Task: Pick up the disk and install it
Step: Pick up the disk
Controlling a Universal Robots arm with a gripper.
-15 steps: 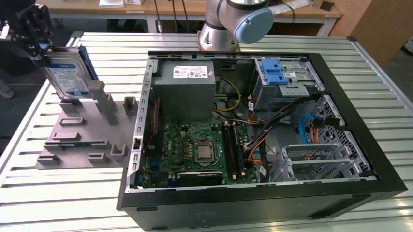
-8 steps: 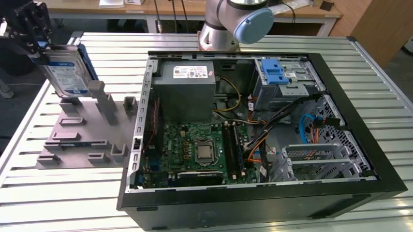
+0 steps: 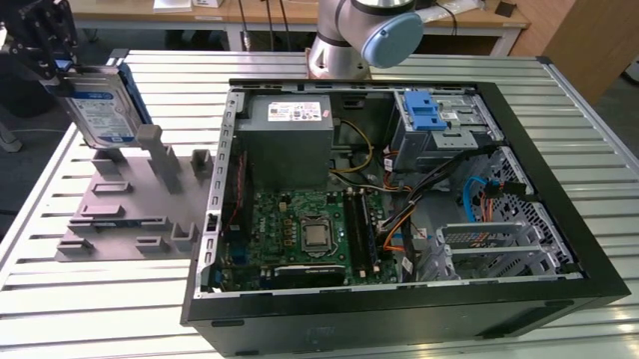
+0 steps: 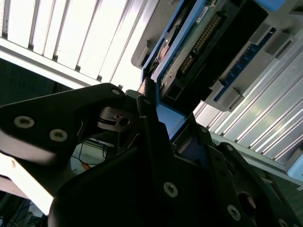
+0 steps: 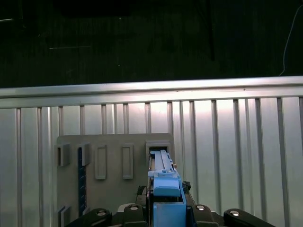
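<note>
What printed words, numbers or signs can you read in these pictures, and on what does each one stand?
No print can be read in the exterior view or in either wrist view.
Flat silver disk held in the black gripper, white-and-blue label: too small to read.
Grey power supply box, white sticker: too small to read.
Blue-latched silver drive cage, small white sticker: blurred.

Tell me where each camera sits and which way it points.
Exterior view: off the arm, above, looking down on the open computer case and slatted table; arm and gripper show.
First wrist view: on the wrist, looking past the blue-framed disk to the grey fixture plate; gripper body shows.
Second wrist view: on the wrist, facing the disk's circuit board past the gripper's black body.
All three share the disk clamped in the gripper.
</note>
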